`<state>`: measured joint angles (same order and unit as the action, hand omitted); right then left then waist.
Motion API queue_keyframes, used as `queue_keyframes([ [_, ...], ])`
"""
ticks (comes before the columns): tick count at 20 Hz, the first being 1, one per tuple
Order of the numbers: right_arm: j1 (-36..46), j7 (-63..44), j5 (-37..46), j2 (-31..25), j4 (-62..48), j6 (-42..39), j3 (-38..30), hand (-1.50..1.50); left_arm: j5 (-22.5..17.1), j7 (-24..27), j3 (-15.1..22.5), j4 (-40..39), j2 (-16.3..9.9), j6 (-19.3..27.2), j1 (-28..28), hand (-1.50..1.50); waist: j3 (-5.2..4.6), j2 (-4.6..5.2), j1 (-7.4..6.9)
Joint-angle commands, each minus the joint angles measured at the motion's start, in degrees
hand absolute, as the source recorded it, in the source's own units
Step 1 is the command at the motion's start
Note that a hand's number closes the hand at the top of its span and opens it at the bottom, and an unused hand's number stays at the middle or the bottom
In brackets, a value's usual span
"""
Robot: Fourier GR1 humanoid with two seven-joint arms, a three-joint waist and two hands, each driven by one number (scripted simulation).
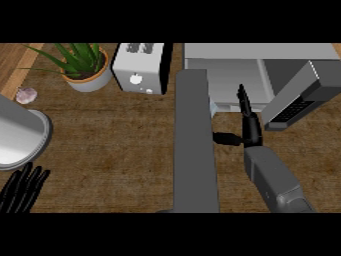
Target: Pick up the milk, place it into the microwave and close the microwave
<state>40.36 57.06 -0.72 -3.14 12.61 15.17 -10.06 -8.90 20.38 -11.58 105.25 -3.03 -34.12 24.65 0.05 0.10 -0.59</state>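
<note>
We are looking steeply down at the wooden surface, with the microwave as our landmark at the far right. Its door is standing wide open, seen edge-on as a long grey slab running from the microwave's left front corner toward us. Our right hand is reaching into the microwave's open mouth, just right of the door, fingers stretched straight forward and thumb sticking out toward the door, so it is released and grasping nothing. A small pale shape, perhaps the milk, is peeking out at the microwave's threshold between door and right hand; we cannot tell more. A dark keypad panel is angling out at the microwave's right front. Left of the microwave, a white toaster is standing, then a potted plant. Far left of the microwave, a large grey cylinder is standing upright. Our left hand is resting open beneath it, fingers up.
</note>
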Motion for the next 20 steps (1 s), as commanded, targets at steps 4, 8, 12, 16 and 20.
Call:
queue_keyframes([
  [4,-7.47,1.98,-1.0,1.71,7.48,-10.47,2.05,-1.5,3.67,-2.08,6.3,1.24,2.57,-0.31,-1.4,-1.5,-0.09,-0.44,1.3],
  [8,-15.82,-0.03,-1.85,3.09,16.64,-9.62,6.38,-1.5,5.25,-2.4,7.62,2.55,0.81,-2.35,-0.7,-1.5,-0.15,-0.78,1.74],
  [12,-26.12,0.6,-2.67,0.8,27.07,-14.14,6.51,-1.5,9.07,-2.26,10.37,0.89,1.63,-1.52,-3.18,1.5,-0.17,-0.75,2.44],
  [16,-33.51,-0.34,-5.81,-1.38,35.81,-19.33,6.55,-1.5,13.86,-4.91,14.33,-2.92,2.95,3.88,-10.7,1.5,-0.14,-0.46,2.42],
  [20,-43.72,-5.71,-7.46,-3.34,49.75,-21.51,8.65,1.5,15.23,-8.19,16.53,-1.15,3.0,4.6,-14.08,1.5,-0.15,-0.46,2.24],
])
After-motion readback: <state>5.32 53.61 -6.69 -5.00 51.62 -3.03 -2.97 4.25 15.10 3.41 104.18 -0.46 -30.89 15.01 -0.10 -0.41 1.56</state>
